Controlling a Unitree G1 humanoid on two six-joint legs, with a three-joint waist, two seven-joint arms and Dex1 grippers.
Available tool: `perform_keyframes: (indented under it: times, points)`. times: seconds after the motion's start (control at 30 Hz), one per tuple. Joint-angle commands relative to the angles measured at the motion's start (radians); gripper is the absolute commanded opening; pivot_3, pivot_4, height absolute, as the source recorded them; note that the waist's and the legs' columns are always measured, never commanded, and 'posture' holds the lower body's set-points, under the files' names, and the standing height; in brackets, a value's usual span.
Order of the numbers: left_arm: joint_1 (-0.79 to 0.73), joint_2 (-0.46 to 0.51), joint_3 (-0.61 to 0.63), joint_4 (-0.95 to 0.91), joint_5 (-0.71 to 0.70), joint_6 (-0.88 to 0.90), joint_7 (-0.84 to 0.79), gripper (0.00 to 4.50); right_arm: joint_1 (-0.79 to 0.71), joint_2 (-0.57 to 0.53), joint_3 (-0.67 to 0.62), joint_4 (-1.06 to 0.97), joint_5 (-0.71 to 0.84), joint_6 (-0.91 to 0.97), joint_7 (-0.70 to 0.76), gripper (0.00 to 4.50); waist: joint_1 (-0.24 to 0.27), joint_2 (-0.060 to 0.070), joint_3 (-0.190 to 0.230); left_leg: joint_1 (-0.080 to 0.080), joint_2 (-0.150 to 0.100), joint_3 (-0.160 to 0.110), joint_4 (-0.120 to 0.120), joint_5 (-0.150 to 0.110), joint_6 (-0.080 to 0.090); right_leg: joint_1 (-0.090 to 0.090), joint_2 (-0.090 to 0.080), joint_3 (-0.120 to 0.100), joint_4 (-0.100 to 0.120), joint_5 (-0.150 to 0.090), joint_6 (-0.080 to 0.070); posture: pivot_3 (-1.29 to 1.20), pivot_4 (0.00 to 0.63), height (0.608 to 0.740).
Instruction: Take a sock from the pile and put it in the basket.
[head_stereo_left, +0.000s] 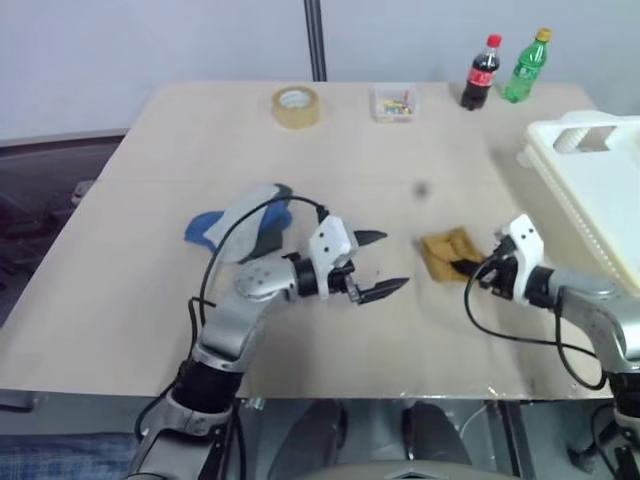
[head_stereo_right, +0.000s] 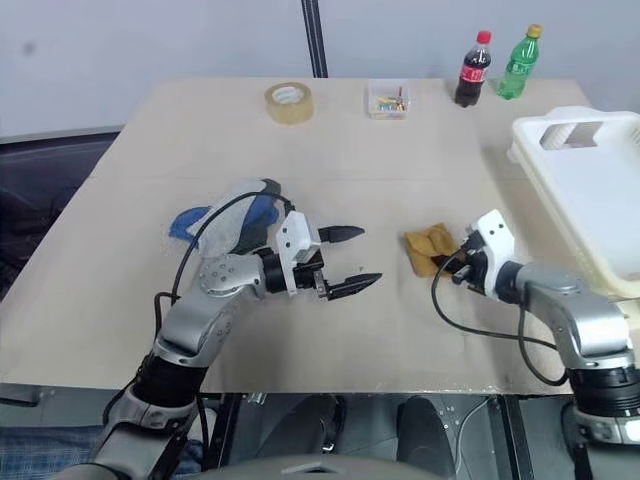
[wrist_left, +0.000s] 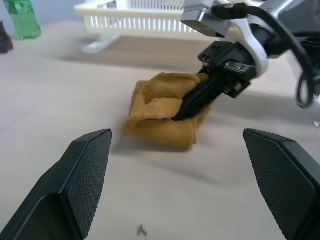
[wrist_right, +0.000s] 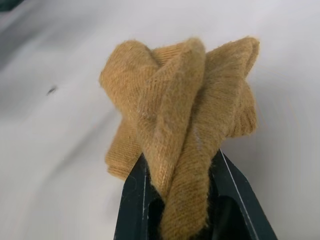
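**Mustard sock pinched in the right gripper, left gripper spread**

Nearest to us, low in the frame, our two arms reach up over the table (head_stereo_left: 150, 330). Left of centre, the left gripper (head_stereo_left: 385, 262) points toward the right side of the frame, its two black fingers spread wide apart with nothing between them. In its wrist view we see those fingers (wrist_left: 85, 170) standing well apart at the bottom corners.

In the lower right of the frame, the right gripper (head_stereo_left: 462, 267) is pressed together on a mustard-yellow sock (head_stereo_left: 445, 252). The right wrist view shows the cloth bunched up between the two black fingers (wrist_right: 132, 200), its folded end sticking out beyond the fingertips. In the left wrist view the sock's far end looks to be touching the tabletop, though we cannot tell for certain.

A little farther back, left of centre in the frame and just behind the left arm, lies the pile (head_stereo_left: 240, 225): blue and light-grey socks, partly hidden by the arm and its cable.

At the right edge, in the middle to upper right, the basket (head_stereo_left: 600, 190) stands on the table, white with ribbed sides and a handle hole at its far end.

Farthest off, along the top of the frame, we see a roll of tape (head_stereo_left: 296, 106), a small clear box (head_stereo_left: 394, 103), a cola bottle (head_stereo_left: 481, 74) and a green bottle (head_stereo_left: 527, 66).
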Motion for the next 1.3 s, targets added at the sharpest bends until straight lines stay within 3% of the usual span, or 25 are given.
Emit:
perform_keyframes:
  times: [0.03, 0.2, 0.43, 0.5, 0.53, 0.57, 0.6, 0.63, 0.77, 0.9, 1.1, 1.3]
  points:
    - [-0.027, -0.025, 0.009, -0.026, -0.028, -0.002, 0.016, 4.50, -0.107, -0.054, -0.143, 0.052, 0.054, 0.027, -0.011, 0.03, -0.001, 0.000, 0.000, 0.000, 0.000, 0.000, 0.000, 0.000, 0.000, 0.000, 0.000, 0.000, 0.000, 0.000, 0.000, 0.00, 0.150, 0.740]
    - [-0.042, -0.059, 0.011, -0.032, -0.047, -0.016, 0.024, 4.50, -0.332, -0.170, -0.231, 0.352, -0.005, 0.019, -0.086, 0.03, -0.002, 0.001, 0.001, -0.001, 0.000, 0.000, -0.001, 0.000, 0.000, 0.000, 0.000, 0.000, -0.001, 0.000, 0.000, 0.00, 0.150, 0.740]
    - [-0.103, -0.120, 0.021, -0.040, -0.082, -0.001, 0.061, 4.50, -0.613, -0.301, -0.211, 1.001, -0.145, -0.200, -0.116, 0.03, -0.001, 0.001, 0.002, -0.002, 0.000, 0.002, -0.003, 0.000, 0.000, 0.000, -0.001, -0.001, -0.004, 0.000, 0.000, 0.00, 0.150, 0.740]
    - [-0.113, -0.125, 0.011, -0.035, -0.071, -0.010, 0.066, 4.50, -0.644, -0.302, -0.166, 1.118, -0.186, -0.207, -0.091, 1.11, -0.007, 0.001, 0.002, -0.002, 0.000, 0.003, -0.004, 0.000, 0.000, 0.000, -0.001, 0.000, -0.005, 0.000, 0.000, 0.00, 0.150, 0.740]
    - [-0.115, -0.126, 0.007, -0.033, -0.068, -0.012, 0.069, 4.50, -0.652, -0.304, -0.141, 1.161, -0.214, -0.218, -0.086, 1.18, -0.011, 0.001, 0.002, -0.001, 0.000, 0.003, -0.005, 0.000, 0.000, 0.000, -0.001, 0.001, -0.006, 0.000, 0.000, 0.00, 0.150, 0.740]
    - [-0.115, -0.127, 0.004, -0.034, -0.067, -0.012, 0.071, 4.50, -0.661, -0.307, -0.124, 1.195, -0.236, -0.230, -0.080, 1.54, -0.011, 0.002, 0.002, -0.001, 0.001, 0.004, -0.006, 0.000, 0.000, -0.001, 0.000, 0.001, -0.006, 0.000, 0.000, 0.00, 0.150, 0.740]
    - [-0.115, -0.128, 0.003, -0.034, -0.066, -0.014, 0.072, 4.50, -0.668, -0.311, -0.110, 1.227, -0.262, -0.258, -0.094, 2.34, -0.011, 0.002, 0.003, -0.001, 0.001, 0.004, -0.006, 0.000, 0.000, -0.001, 0.000, 0.001, -0.007, 0.000, 0.000, 0.00, 0.150, 0.740]
    - [-0.114, -0.130, 0.003, -0.034, -0.066, -0.015, 0.075, 4.50, -0.674, -0.316, -0.105, 1.255, -0.278, -0.282, -0.109, 2.46, -0.010, 0.004, 0.004, -0.001, 0.001, 0.004, -0.006, 0.000, 0.000, -0.001, 0.000, 0.001, -0.007, 0.000, 0.000, 0.00, 0.150, 0.740]
    - [-0.109, -0.131, 0.008, -0.049, -0.086, 0.008, 0.080, 4.50, -0.655, -0.343, -0.057, 1.254, -0.358, -0.452, -0.145, 2.60, -0.009, 0.006, 0.005, -0.002, 0.001, 0.005, -0.006, 0.000, 0.000, -0.001, -0.001, 0.002, -0.007, 0.000, 0.000, 0.00, 0.150, 0.740]
    - [-0.094, -0.110, 0.009, -0.063, -0.085, 0.018, 0.080, 4.50, -0.604, -0.375, -0.014, 1.129, -0.410, -0.545, -0.070, 2.60, -0.007, 0.006, 0.005, -0.002, 0.001, 0.005, -0.006, 0.000, 0.000, -0.002, 0.000, 0.002, -0.007, 0.000, 0.000, 0.00, 0.150, 0.740]
    - [-0.088, -0.091, 0.015, -0.078, -0.099, 0.039, 0.080, 4.50, -0.452, -0.388, -0.077, 0.885, -0.379, -0.480, -0.057, 2.60, -0.006, 0.006, 0.005, -0.002, 0.001, 0.004, -0.006, 0.000, 0.000, -0.002, 0.000, 0.002, -0.007, 0.000, 0.000, 0.00, 0.150, 0.740]
    - [-0.100, -0.090, 0.004, -0.070, -0.098, 0.039, 0.072, 4.50, -0.391, -0.348, -0.148, 0.906, -0.327, -0.384, -0.099, 2.60, -0.005, 0.006, 0.005, -0.002, 0.001, 0.004, -0.003, 0.000, 0.000, -0.002, 0.000, 0.002, -0.004, 0.000, 0.000, 0.00, 0.150, 0.740]
